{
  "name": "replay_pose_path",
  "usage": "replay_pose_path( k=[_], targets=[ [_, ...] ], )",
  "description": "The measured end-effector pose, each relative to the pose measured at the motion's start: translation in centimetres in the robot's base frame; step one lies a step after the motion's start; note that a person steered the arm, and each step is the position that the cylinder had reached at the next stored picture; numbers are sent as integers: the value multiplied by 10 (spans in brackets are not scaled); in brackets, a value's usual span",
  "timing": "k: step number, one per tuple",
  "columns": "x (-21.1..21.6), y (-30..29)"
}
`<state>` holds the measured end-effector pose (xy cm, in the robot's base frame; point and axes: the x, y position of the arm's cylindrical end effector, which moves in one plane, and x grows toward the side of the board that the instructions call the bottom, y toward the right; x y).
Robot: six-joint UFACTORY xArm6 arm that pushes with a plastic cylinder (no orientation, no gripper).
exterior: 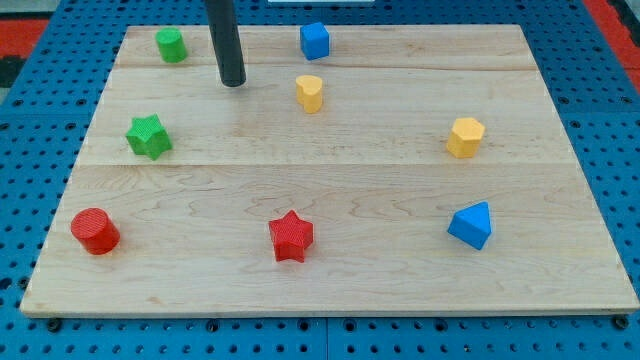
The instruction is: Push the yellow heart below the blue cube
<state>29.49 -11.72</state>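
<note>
A pale wooden board (400, 200) lies on blue perforated table (30, 120); no end effector, only my tip (233, 84)

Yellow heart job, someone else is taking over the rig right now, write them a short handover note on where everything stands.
My tip is on the board, to the view's left of the yellow heart, with a gap, touching no block.
The yellow heart sits just beneath the blue cube toward the view's bottom, nearly in line with it, not touching.
Done: the heart looks already placed below the cube.
Left: probably nothing; at most a small nudge toward the view's right to line them up. The green cylinder is to the tip's left.
</note>
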Motion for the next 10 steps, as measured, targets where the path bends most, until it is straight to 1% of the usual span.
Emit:
replay_pose_path(
  k=[1, 4, 5, 6, 7, 8, 9, 10],
  targets=[
    [-5, 2],
    [-3, 2],
    [29, -6],
    [41, 8],
    [47, 56],
    [47, 88],
    [107, 88],
    [145, 66]
  ],
)
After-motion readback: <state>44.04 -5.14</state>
